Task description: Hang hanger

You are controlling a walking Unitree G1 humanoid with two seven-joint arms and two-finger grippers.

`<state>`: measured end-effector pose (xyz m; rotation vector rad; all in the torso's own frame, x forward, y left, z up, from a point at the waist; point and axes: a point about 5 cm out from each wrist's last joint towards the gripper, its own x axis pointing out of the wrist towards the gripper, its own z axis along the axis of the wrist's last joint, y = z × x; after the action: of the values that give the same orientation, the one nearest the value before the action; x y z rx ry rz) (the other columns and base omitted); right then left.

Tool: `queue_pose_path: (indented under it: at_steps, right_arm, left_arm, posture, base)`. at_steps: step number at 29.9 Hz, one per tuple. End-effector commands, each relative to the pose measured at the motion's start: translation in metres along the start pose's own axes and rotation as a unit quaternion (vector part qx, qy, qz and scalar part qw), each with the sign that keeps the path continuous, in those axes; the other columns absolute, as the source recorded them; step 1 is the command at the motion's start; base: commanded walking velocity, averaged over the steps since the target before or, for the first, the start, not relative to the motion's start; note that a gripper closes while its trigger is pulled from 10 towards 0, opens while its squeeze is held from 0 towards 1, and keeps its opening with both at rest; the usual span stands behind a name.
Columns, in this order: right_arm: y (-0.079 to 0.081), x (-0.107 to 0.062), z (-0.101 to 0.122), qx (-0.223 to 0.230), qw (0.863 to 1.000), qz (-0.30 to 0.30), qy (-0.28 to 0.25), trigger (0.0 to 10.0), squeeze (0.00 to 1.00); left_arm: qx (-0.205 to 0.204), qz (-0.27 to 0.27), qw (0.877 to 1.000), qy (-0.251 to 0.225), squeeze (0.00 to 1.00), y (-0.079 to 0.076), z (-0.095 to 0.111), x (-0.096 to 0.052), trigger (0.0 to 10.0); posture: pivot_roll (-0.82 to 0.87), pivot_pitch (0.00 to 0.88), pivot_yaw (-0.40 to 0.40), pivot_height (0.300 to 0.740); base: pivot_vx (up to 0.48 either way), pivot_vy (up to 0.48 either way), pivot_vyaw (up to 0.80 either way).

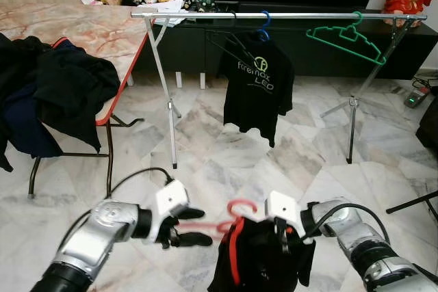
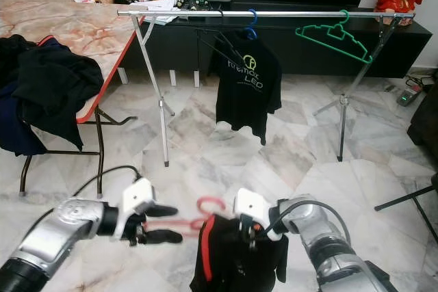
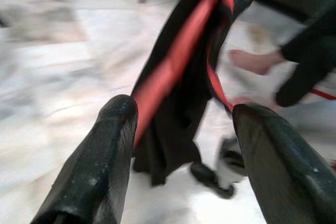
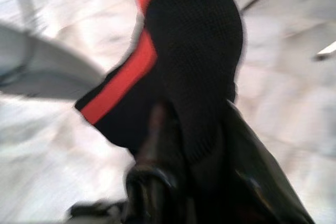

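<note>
A red hanger (image 1: 239, 208) carries a black garment (image 1: 263, 261) with a red stripe, held low in front of me above the floor. My right gripper (image 1: 282, 230) is shut on the garment's shoulder; in the right wrist view black fabric (image 4: 194, 51) bulges over its fingers. My left gripper (image 1: 197, 227) is open just left of the hanger, and a blurred red arm of the hanger reaches toward the gap between its fingers. In the left wrist view the garment (image 3: 178, 93) hangs beyond the two spread fingers (image 3: 100, 156). The silver clothes rail (image 1: 287, 15) stands ahead.
On the rail hang a black printed T-shirt (image 1: 256, 87) on a blue hanger and a bare green hanger (image 1: 345, 39). A table (image 1: 102, 32) with dark clothes is at the left. What looks like a person's bare foot (image 3: 257, 61) is nearby. The floor is marble.
</note>
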<state>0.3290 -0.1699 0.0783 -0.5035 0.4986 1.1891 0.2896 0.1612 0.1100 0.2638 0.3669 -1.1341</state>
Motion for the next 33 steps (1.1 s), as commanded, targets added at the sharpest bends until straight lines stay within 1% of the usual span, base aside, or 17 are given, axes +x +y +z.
queue_pose_path:
  at_steps: [1,2,3,4,9,10,11,12,14,15,17,20,22,24,25,28,33]
  right_arm:
    - [-0.009,-0.007,0.0,0.007,0.999,-0.053,-0.005,0.0,0.0]
    - [-0.009,-0.007,0.0,0.007,0.999,-0.053,-0.005,0.0,0.0]
    - [-0.012,-0.009,0.001,0.024,0.996,-0.089,-0.022,0.0,0.0]
    - [-0.013,-0.009,0.002,0.029,0.994,-0.098,-0.033,0.0,0.0]
    - [-0.016,-0.003,0.011,0.052,0.987,-0.138,-0.069,0.0,0.0]
    - [-0.017,0.0,0.016,0.056,0.984,-0.152,-0.075,0.0,0.0]
    - [-0.017,0.0,0.016,0.056,0.984,-0.152,-0.075,0.0,0.0]
    - [-0.018,0.005,0.024,0.056,0.981,-0.166,-0.085,0.0,0.0]
    - [-0.016,0.007,0.03,0.053,0.98,-0.166,-0.094,0.0,0.0]
    - [-0.013,0.012,0.041,0.047,0.979,-0.161,-0.115,0.0,0.0]
    - [-0.009,0.015,0.05,0.035,0.979,-0.156,-0.129,0.0,0.0]
    - [-0.007,0.017,0.061,0.021,0.977,-0.158,-0.139,0.0,0.0]
    - [-0.007,0.018,0.067,0.022,0.976,-0.161,-0.143,0.0,0.0]
    - [-0.003,0.019,0.075,0.021,0.975,-0.16,-0.149,0.0,0.0]
    - [0.003,0.02,0.084,0.021,0.975,-0.156,-0.157,0.0,0.0]
    - [0.007,0.02,0.089,0.021,0.975,-0.153,-0.162,0.0,0.0]
    - [0.008,0.02,0.092,0.026,0.973,-0.163,-0.159,0.0,0.0]
  left_arm:
    - [-0.003,0.022,1.0,0.001,1.0,0.001,-0.004,-0.007,10.0]
    - [-0.003,0.022,1.0,0.001,1.0,0.001,-0.004,-0.007,10.0]
    - [-0.013,0.039,0.999,-0.001,1.0,-0.001,-0.009,-0.012,10.0]
    - [-0.018,0.045,0.999,-0.002,1.0,-0.002,-0.011,-0.013,10.0]
    - [-0.025,0.07,0.997,0.014,1.0,-0.012,-0.026,-0.003,10.0]
    - [-0.033,0.066,0.997,0.028,0.85,-0.017,-0.033,0.003,10.0]
    - [-0.033,0.066,0.997,0.028,0.85,-0.017,-0.033,0.003,10.0]
    - [-0.034,0.068,0.996,0.044,0.0,-0.023,-0.042,0.011,10.0]
    - [-0.037,0.076,0.995,0.047,0.0,-0.024,-0.045,0.014,10.0]
    - [-0.027,0.099,0.993,0.055,0.0,-0.022,-0.05,0.02,10.0]
    - [-0.017,0.134,0.989,0.064,0.0,-0.018,-0.055,0.026,10.0]
    - [-0.017,0.218,0.974,0.057,0.0,-0.006,-0.058,0.03,10.0]
    - [-0.003,0.258,0.964,0.059,0.0,0.0,-0.059,0.033,10.0]
    - [0.005,0.28,0.958,0.06,0.0,0.003,-0.06,0.036,10.0]
    - [0.02,0.306,0.95,0.063,0.0,0.007,-0.06,0.039,10.0]
    - [0.027,0.319,0.945,0.064,0.0,0.008,-0.061,0.044,10.0]
    - [0.042,0.299,0.95,0.081,0.0,0.001,-0.07,0.052,10.0]
  posture:
    - [0.07,0.09,-0.023,0.74]
    - [0.07,0.09,-0.023,0.74]
    - [0.06,0.095,-0.023,0.74]
    - [0.06,0.096,-0.022,0.74]
    - [0.06,0.106,-0.021,0.74]
    - [0.06,0.107,-0.02,0.74]
    - [0.06,0.107,-0.02,0.74]
    - [0.05,0.111,-0.021,0.74]
    - [0.05,0.113,-0.023,0.74]
    - [0.05,0.115,-0.024,0.74]
    - [0.05,0.116,-0.021,0.74]
    - [0.03,0.117,-0.019,0.74]
    - [0.03,0.117,-0.018,0.74]
    - [0.03,0.118,-0.017,0.74]
    - [0.03,0.118,-0.016,0.74]
    - [0.02,0.119,-0.017,0.74]
    - [0.02,0.119,-0.016,0.74]
  base:
    - [0.0,0.0,0.0]
    - [0.0,0.0,0.0]
    - [0.0,0.0,0.0]
    - [0.0,0.0,0.0]
    - [0.0,0.0,0.0]
    - [0.0,0.0,0.0]
    - [0.0,0.0,0.0]
    - [0.0,0.0,0.0]
    - [0.0,0.0,0.0]
    - [0.0,0.0,0.0]
    - [0.0,0.0,0.0]
    - [0.0,0.0,0.0]
    - [0.0,0.0,0.0]
    - [0.0,0.0,0.0]
    - [0.0,0.0,0.0]
    - [0.0,0.0,0.0]
    - [0.0,0.0,0.0]
